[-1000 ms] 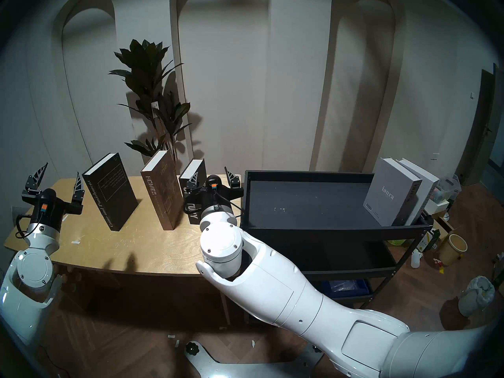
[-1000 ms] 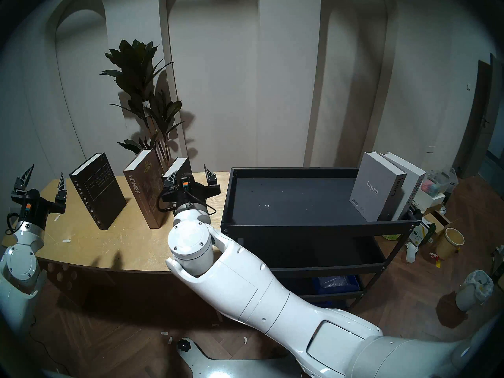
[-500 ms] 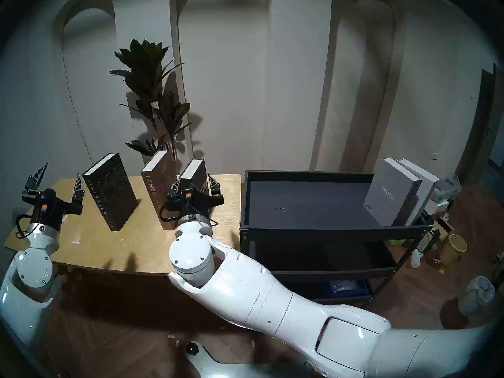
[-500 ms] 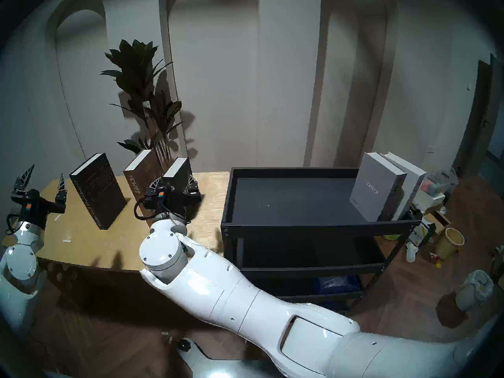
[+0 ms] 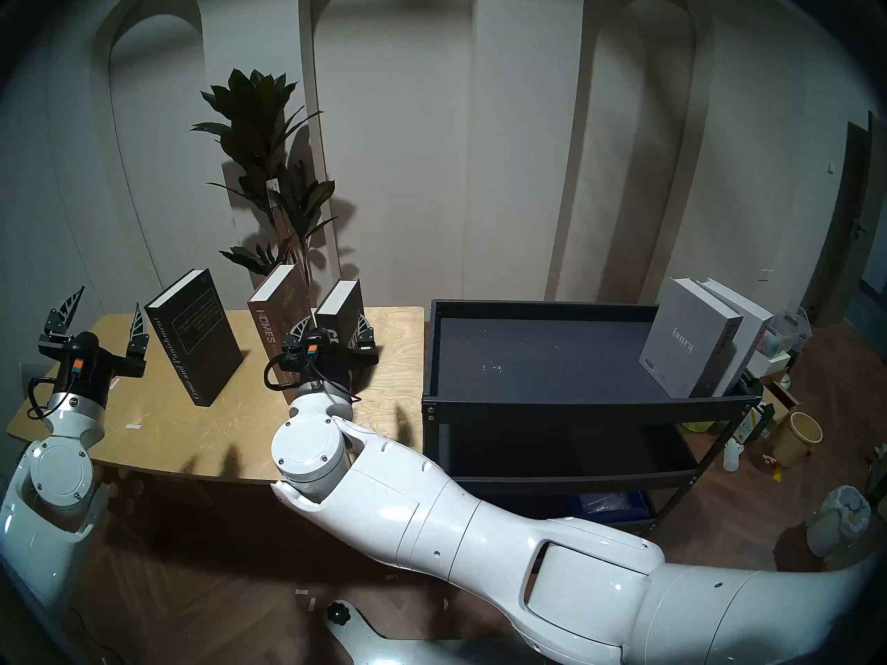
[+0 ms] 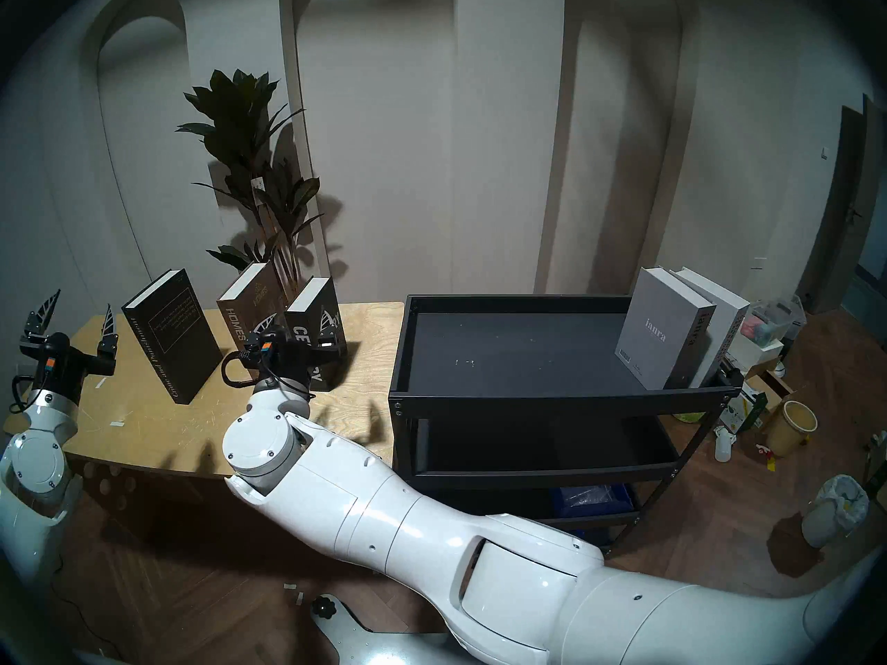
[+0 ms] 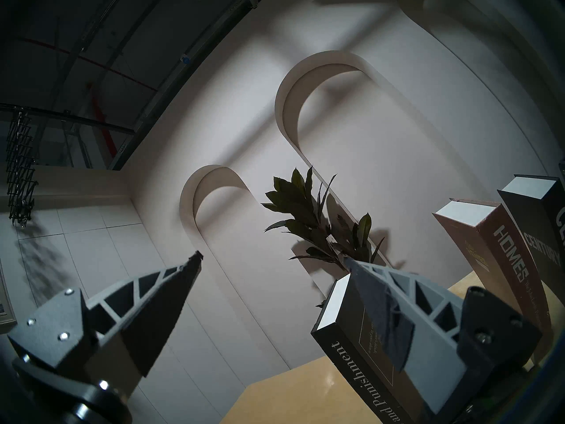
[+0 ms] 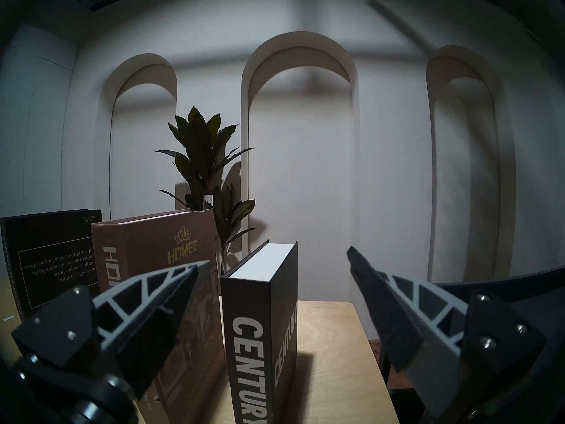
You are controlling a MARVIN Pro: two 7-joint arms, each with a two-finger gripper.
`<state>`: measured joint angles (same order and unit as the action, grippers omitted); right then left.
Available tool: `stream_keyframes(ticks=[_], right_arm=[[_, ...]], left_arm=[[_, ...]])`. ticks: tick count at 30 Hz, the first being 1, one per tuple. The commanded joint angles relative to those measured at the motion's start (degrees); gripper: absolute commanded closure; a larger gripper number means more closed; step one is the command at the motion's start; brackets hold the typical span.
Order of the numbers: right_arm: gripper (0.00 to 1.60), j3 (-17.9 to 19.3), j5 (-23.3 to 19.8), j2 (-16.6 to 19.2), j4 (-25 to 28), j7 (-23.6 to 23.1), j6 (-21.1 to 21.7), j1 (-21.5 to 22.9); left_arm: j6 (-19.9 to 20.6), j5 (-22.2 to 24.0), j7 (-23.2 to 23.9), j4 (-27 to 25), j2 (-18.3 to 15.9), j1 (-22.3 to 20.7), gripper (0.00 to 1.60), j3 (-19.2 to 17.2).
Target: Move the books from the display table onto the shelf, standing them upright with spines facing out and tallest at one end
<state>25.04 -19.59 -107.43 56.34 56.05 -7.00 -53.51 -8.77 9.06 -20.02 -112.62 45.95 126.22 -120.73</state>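
1. Three books wait on my desk (image 5: 158,424); two stand on the shelf (image 5: 576,402). My right fingers (image 5: 330,330), wide, straddle CENTURY (image 5: 341,309).
2. Left wrist: my left fingers (image 7: 272,261) gape, empty, beside Crime and Punishment (image 7: 345,347).
3. Right wrist: CENTURY sits between my fingers, untouched; next I'd advance, then squeeze.

Open right claw (image 6: 296,330) before CENTURY book (image 6: 314,335), plywood table (image 6: 158,424)
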Motion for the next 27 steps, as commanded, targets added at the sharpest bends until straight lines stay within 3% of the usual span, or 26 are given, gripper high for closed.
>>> stream_keyframes(ticks=[1, 9, 19, 27], right_arm=[[0.00, -0.1, -1.4, -4.1, -3.2, -0.3, -2.7, 3.4], [0.00, 0.1, -3.9, -6.2, -9.4, -3.8, -4.4, 5.5], [0.00, -2.3, -7.2, -7.6, -15.8, -4.9, -6.8, 7.8], [0.00, -2.2, -8.4, -7.6, -19.4, -5.7, -7.6, 9.5]], left_arm=[[-0.2, -0.1, -0.1, -0.6, -0.1, -0.1, 0.00, -0.9], [-0.2, -0.1, -0.1, -0.6, -0.1, -0.1, 0.00, -0.9], [-0.2, -0.1, 0.0, -0.6, -0.1, -0.1, 0.00, -0.9], [-0.2, -0.1, -0.1, -0.6, -0.1, -0.1, 0.00, -0.9]])
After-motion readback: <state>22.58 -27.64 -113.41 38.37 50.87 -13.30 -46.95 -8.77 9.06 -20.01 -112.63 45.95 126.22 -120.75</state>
